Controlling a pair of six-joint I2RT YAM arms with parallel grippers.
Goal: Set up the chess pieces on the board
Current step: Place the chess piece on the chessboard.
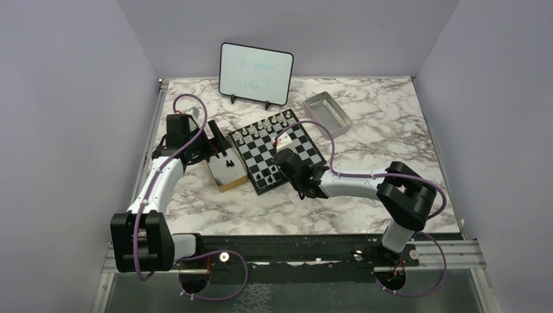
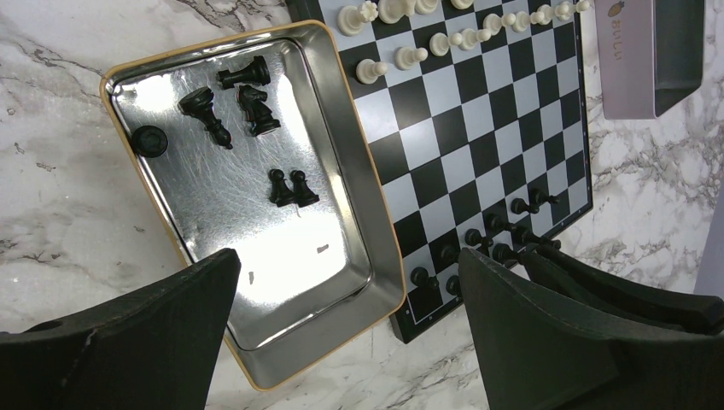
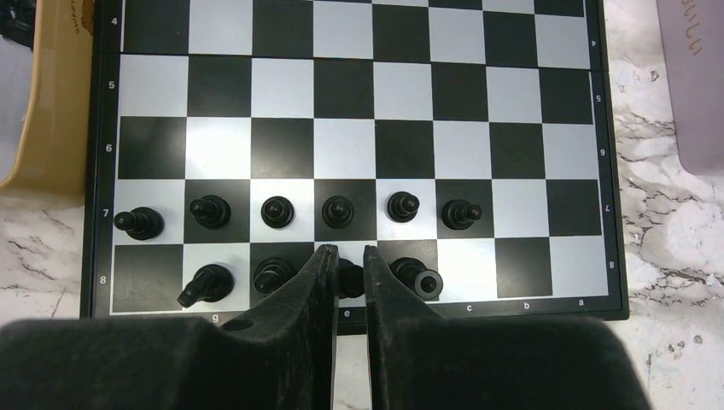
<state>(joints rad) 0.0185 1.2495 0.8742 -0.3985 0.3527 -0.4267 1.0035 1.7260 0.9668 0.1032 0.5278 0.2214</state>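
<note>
Marble tabletop (image 3: 662,218), chessboard (image 3: 341,94): right gripper (image 3: 347,252) is nearly closed around a tiny black chess piece (image 3: 348,279), likely light, slick, best pinched mid-stem; left gripper (image 2: 348,260) gapes wide, empty

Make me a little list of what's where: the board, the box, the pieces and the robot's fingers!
board: checked, between the two arms
white pieces: on the board's far end
black pawns: six in a row at the near end
box: beside the board, holds six black pieces
left fingers: open, above the box
right fingers: shut on a black piece in the back row
tray: past the board's far corner
</note>
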